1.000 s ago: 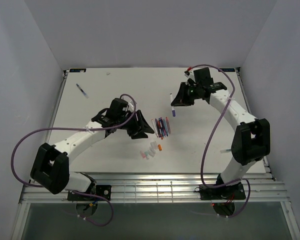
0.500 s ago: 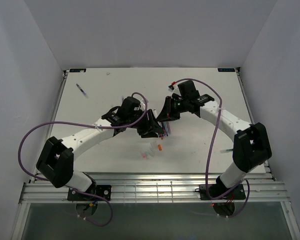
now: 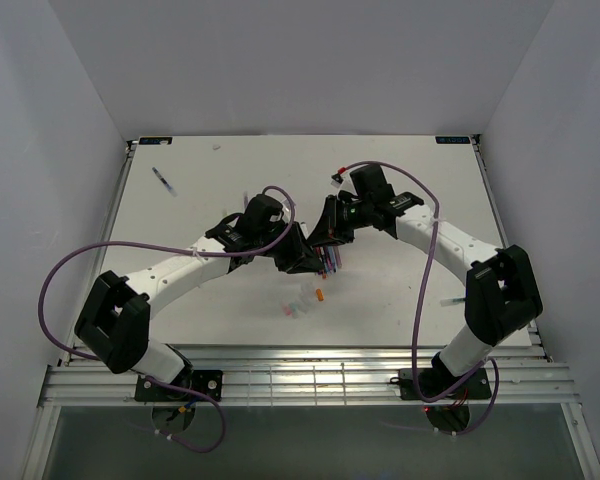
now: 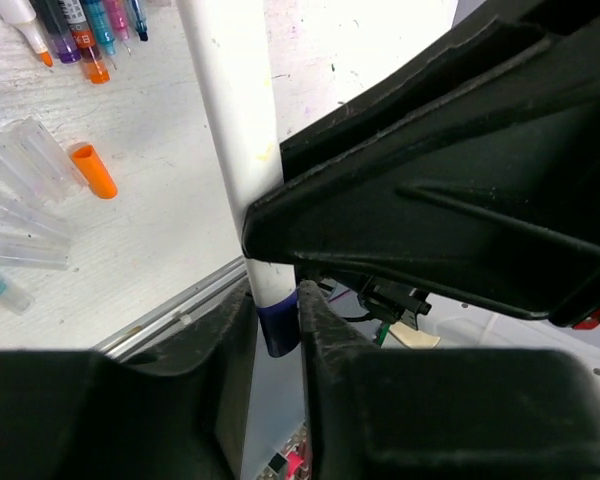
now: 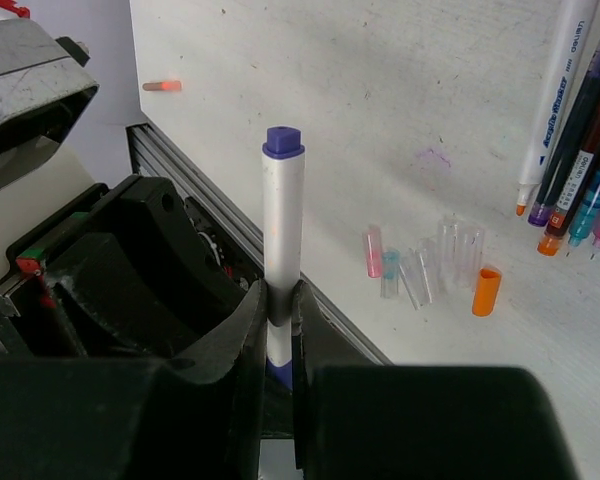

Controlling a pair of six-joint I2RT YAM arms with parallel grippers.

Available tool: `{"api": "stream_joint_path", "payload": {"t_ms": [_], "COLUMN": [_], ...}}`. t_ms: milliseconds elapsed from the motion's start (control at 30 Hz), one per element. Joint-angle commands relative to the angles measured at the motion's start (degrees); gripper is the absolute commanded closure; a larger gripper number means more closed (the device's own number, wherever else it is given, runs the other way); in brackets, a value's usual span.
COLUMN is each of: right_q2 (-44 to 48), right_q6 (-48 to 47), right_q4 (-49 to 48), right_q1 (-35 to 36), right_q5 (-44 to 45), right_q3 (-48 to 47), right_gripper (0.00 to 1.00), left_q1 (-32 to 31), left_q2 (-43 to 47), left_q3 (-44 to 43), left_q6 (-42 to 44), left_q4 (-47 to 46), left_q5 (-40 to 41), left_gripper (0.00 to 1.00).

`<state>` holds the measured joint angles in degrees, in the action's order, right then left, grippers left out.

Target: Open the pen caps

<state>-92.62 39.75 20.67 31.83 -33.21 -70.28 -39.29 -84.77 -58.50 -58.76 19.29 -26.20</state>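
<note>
My right gripper [image 5: 280, 295] is shut on the barrel of a white pen [image 5: 282, 225] with a purple end, held upright. In the left wrist view the same pen [image 4: 230, 120] runs down to its dark blue pen cap [image 4: 278, 328]. My left gripper [image 4: 276, 300] is shut on that cap, one finger on each side. From above, the left gripper [image 3: 305, 262] and the right gripper [image 3: 325, 235] meet at mid-table over the row of pens [image 3: 328, 262]. An orange cap [image 5: 486, 291], a pink one [image 5: 373, 251] and clear caps [image 5: 450, 250] lie loose on the table.
A row of uncapped pens [image 5: 580, 190] lies behind the loose caps. One stray pen [image 3: 162, 180] lies at the table's far left. The metal rail [image 3: 300, 362] runs along the near edge. Purple cables [image 3: 420, 290] loop off both arms.
Both arms have swung in to the middle; the right one carried the white pen over from the back right. The left jaws have narrowed onto the pen's dark blue cap.
</note>
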Motion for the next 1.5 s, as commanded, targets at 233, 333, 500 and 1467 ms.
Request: {"api": "stream_joint_path", "payload": {"t_ms": [233,333,500,1467], "right_q2": [-0.72,-3.79,-12.92,-24.90], "right_q6": [1.29,1.91,5.25,-12.50], "right_q4": [-2.65,-2.56,-1.68,18.71], "right_q1": [0.60,0.07,-2.82,-3.80], "right_q5": [0.34,1.66,3.06,16.89], "right_q3": [-1.43,-5.81,-16.36,-42.75], "right_gripper": [0.92,0.92,0.92,0.92], "left_q1": [-0.35,-0.26,-1.31,-3.51], "left_q2": [0.92,1.80,5.14,13.49], "left_q3": [-0.13,1.27,5.14,8.04], "left_q6": [0.67,0.84,0.76,6.21], "left_q4": [1.36,1.72,2.15,19.31], "left_q5": [0.88,0.88,2.11,21.55], "left_gripper": [1.00,1.00,1.00,1.00]}}
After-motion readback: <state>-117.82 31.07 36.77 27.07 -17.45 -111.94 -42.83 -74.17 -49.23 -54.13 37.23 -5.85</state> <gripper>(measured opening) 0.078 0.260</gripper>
